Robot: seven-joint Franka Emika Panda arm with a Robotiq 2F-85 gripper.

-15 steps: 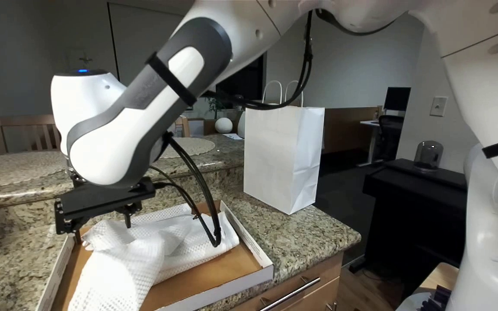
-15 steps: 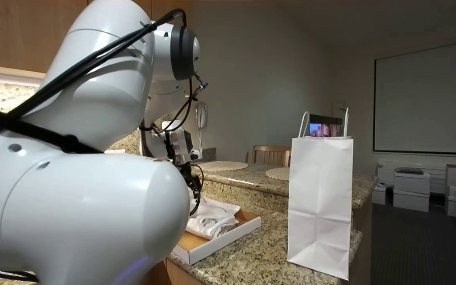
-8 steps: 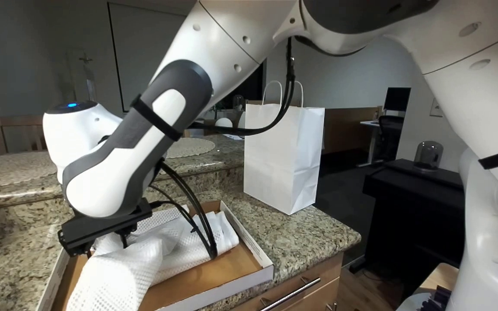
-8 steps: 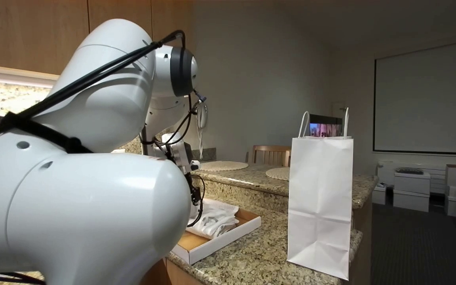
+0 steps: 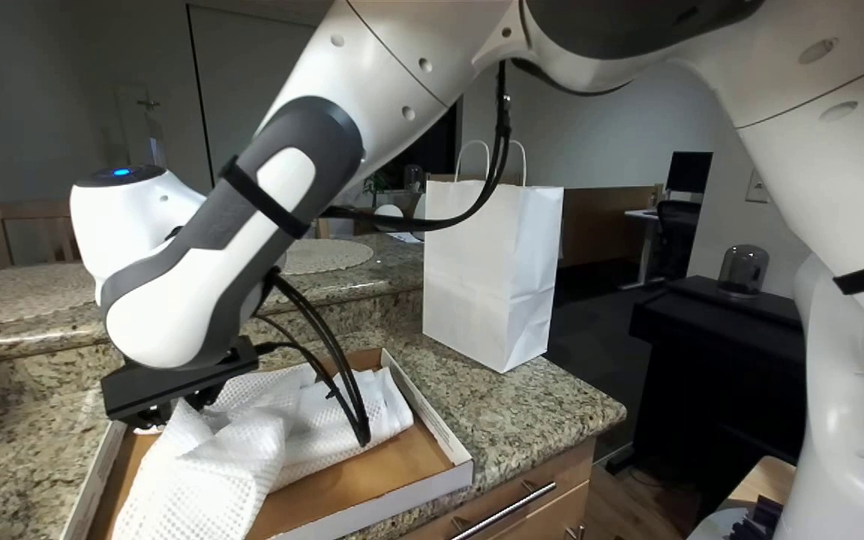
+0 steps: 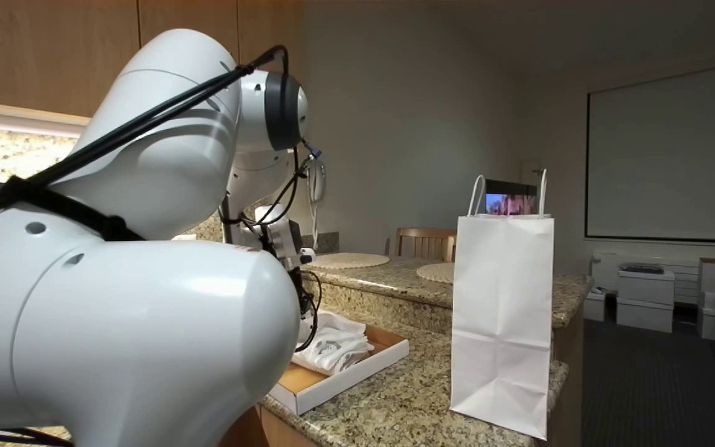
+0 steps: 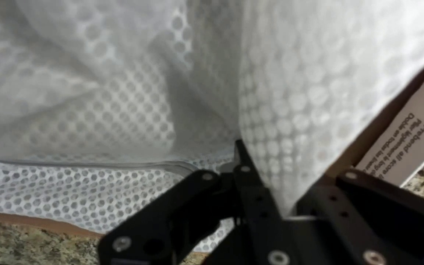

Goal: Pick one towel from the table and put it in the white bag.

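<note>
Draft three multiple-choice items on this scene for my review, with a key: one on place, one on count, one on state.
1. Where is the cloth relative to the tray?
A) Wholly behind it
B) Mostly inside it
C) Wholly underneath it

2. How many handles show on the bag?
A) None
B) Four
C) Two

3. How is the bag placed?
A) Upright
B) Upside down
C) Flat on its side

Key:
1: B, as both exterior views show it lying within the rim.
2: C, as two rise from the top in both exterior views.
3: A, as its base is down on the counter.
</note>
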